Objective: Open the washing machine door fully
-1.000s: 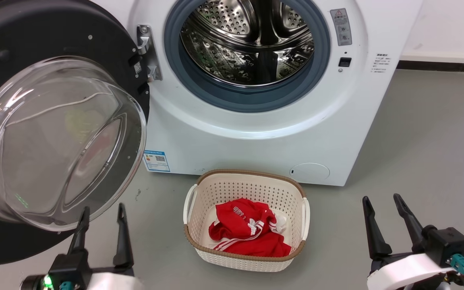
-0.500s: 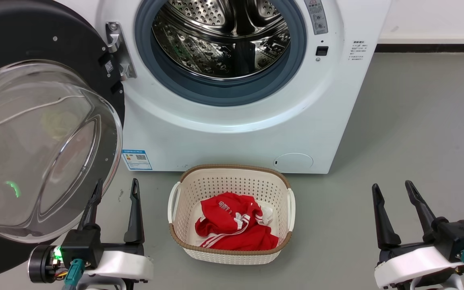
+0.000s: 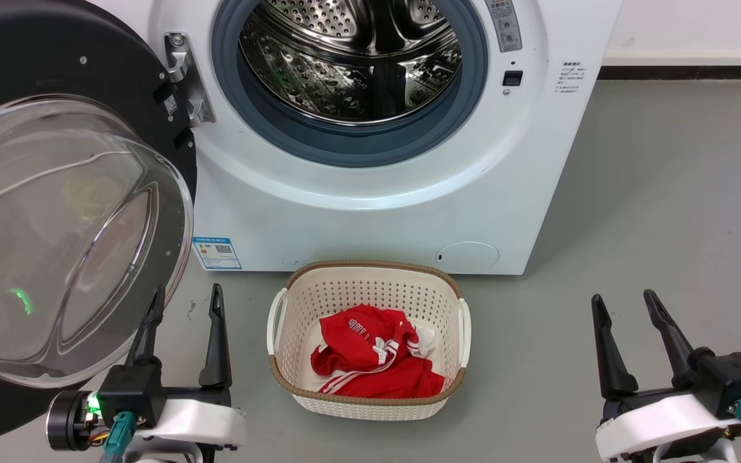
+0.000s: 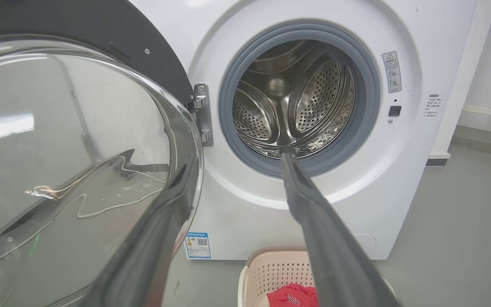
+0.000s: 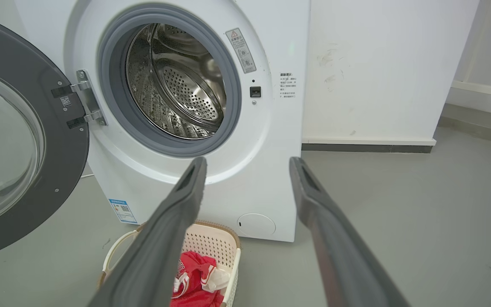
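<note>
The washing machine door [image 3: 68, 218] hangs wide open off the hinge [image 3: 184, 77] on the washing machine [image 3: 370, 212], to the left of the drum opening, with its glass bowl bulging towards the robot. In front of the machine and low down, the left gripper [image 3: 187, 294] has its jaws spread and empty. One finger sits right by the bowl's edge, though I cannot tell whether it touches. The right gripper [image 3: 622, 299], off the machine's right corner, is likewise spread and empty.

The door looks rigid and fairly heavy, turning only about its hinge. The glass looks slick and breakable, so I'd press on the black rim far from the hinge. A laundry basket [image 3: 370, 289] sits just before the machine.
</note>
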Robot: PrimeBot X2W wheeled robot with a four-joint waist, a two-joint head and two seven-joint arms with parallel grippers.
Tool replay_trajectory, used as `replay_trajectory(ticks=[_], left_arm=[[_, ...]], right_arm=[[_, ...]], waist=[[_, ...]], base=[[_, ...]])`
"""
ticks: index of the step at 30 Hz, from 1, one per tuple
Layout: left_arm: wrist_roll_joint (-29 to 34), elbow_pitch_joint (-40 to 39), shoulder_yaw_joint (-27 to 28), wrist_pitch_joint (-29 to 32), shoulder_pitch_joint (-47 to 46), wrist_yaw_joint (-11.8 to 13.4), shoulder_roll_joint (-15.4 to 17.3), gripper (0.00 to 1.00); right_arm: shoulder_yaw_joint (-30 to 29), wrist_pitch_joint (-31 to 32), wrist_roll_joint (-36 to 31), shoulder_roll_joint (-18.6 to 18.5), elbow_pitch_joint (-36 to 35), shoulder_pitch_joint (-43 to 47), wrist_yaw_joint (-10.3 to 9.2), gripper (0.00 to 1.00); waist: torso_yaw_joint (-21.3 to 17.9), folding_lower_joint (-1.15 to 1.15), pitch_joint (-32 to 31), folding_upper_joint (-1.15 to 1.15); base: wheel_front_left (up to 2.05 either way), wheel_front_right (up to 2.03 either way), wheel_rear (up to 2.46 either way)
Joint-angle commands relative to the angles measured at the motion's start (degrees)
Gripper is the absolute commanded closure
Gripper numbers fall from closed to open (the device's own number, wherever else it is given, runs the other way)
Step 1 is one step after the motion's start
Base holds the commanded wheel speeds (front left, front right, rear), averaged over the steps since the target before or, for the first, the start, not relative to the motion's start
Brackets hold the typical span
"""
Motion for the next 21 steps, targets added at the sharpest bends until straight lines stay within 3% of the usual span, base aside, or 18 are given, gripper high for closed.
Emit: replay_trajectory(ticks=[1, 5, 6, 9, 21], left_arm=[[-0.20, 0.01, 0.14, -0.12, -0.66, 0.00, -0.07, 0.00], [0.10, -0.07, 0.06, -0.11, -0.67, -0.07, -0.09, 0.00], [0.01, 0.06, 0.00, 0.01, -0.01, -0.10, -0.02, 1.00], [0.01, 1.94, -0.15, 0.23, 1.01, -0.08, -0.14, 1.00], [-14.44, 3.81, 1.10, 3.96, -0.38, -1.17, -0.14, 1.00]], right_arm=[[0.04, -0.18, 0.37, 0.09, 0.13, -0.76, -0.02, 0.00], [0.11, -0.31, 0.50, 0.09, 0.37, -0.84, -0.02, 0.00], [0.13, -0.11, 0.34, 0.00, 0.38, -0.10, 0.00, 1.00], [0.22, 0.01, 0.32, 0.00, 2.02, 1.01, 0.01, 1.00], [0.21, 1.81, 15.11, -0.79, 3.48, -0.32, 0.01, 1.00]], waist=[[0.03, 0.00, 0.02, 0.00], [0.08, 0.00, 0.07, 0.00], [0.08, 0.00, 0.07, 0.00], [0.08, 0.00, 0.07, 0.00], [-0.05, 0.00, -0.13, 0.00]], base=[[0.00, 0.00, 0.00], [0.00, 0.00, 0.00], [0.00, 0.00, 0.00], [0.00, 0.00, 0.00], [0.00, 0.00, 0.00]])
